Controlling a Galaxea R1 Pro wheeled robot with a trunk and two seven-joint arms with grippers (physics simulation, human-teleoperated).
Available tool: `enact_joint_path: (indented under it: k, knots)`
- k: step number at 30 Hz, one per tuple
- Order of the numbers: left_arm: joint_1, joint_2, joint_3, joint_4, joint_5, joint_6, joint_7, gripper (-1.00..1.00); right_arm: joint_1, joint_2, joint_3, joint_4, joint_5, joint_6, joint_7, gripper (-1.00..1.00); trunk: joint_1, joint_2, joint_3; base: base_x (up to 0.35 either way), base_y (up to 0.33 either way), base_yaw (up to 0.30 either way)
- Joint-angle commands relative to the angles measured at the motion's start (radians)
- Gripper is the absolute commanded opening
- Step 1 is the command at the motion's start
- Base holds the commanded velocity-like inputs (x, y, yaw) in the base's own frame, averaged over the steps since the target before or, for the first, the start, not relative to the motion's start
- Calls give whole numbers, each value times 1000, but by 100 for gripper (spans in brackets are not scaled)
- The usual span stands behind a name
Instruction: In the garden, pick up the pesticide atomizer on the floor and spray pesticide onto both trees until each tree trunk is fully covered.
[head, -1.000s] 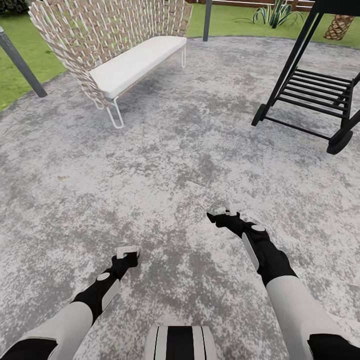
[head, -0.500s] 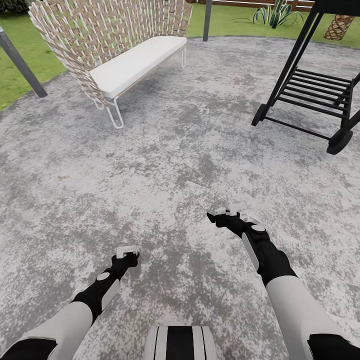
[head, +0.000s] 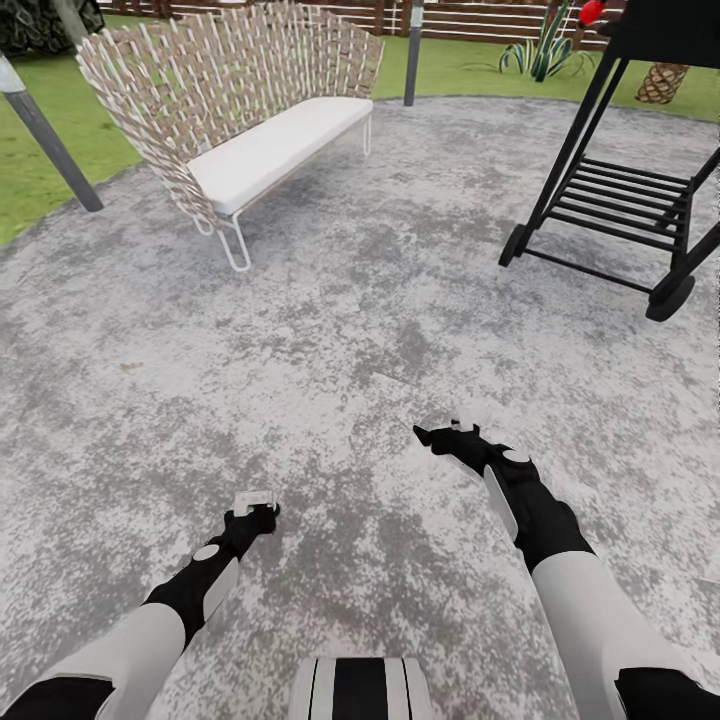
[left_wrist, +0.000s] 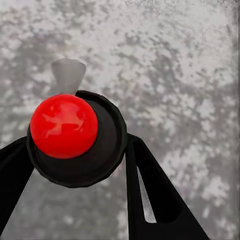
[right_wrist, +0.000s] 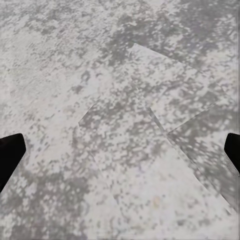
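Head view: the left gripper and the right gripper hang low over the mottled grey paving, in the same pose as a second ago. The right wrist view shows its fingers spread wide with nothing between them; the left is closed around the spray bottle. What has changed is the view itself, which has tilted up a little. The woven bench and the black barbecue grill now sit lower, and the lawn and brown fence beyond have come in. The spray bottle is in the left gripper, so the robot is probably looking up towards the trees.
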Motion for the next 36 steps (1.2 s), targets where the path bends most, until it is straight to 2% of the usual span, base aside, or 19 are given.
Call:
enact_joint_path:
  k: [1,9,13,15,16,19,21,22,25,27,30,32,36]
  knots:
    - [0,0,-7,1,10,-4,-2,-100,0,0,-1,-1,0,6,3,100,-1,0,3,0,0,0]
    - [0,0,-5,-1,11,-1,-21,-100,0,1,1,-1,-1,6,3,100,-4,2,34,0,0,0]
    - [-2,10,-2,-17,9,18,-43,-100,0,10,6,2,1,7,3,100,-6,3,50,0,0,0]
    - [-2,17,-1,-25,7,64,-46,-100,0,12,7,2,2,7,3,100,-7,3,58,0,0,0]
    - [-2,28,-1,-30,7,116,-47,-100,0,13,8,4,2,7,2,100,-7,4,61,0,0,0]
    - [-2,56,0,-63,9,212,-49,-100,0,14,8,14,4,7,1,100,-9,4,73,0,0,0]
    - [-3,64,1,-93,9,270,-49,-100,0,14,8,26,4,7,1,100,-10,5,81,0,0,0]
    - [-3,67,1,-118,9,331,-49,-100,1,14,8,31,3,7,1,100,-10,5,85,0,0,0]
    - [-3,72,0,-184,9,446,-50,-100,5,14,8,36,-1,5,1,100,-11,6,96,0,0,0]
    - [-4,73,-1,-219,9,473,-51,-100,25,14,8,37,-2,3,1,100,-12,6,104,0,0,0]
    - [-4,72,-1,-264,10,494,-50,-100,101,14,8,35,-4,-10,3,100,-14,7,116,0,0,0]
    - [-3,71,-2,-288,11,498,-51,-100,141,17,9,31,-5,-46,4,100,-14,7,123,0,0,0]
    - [-1,64,0,-324,13,501,-49,-100,181,35,12,27,-6,-135,6,100,-16,8,139,0,0,0]
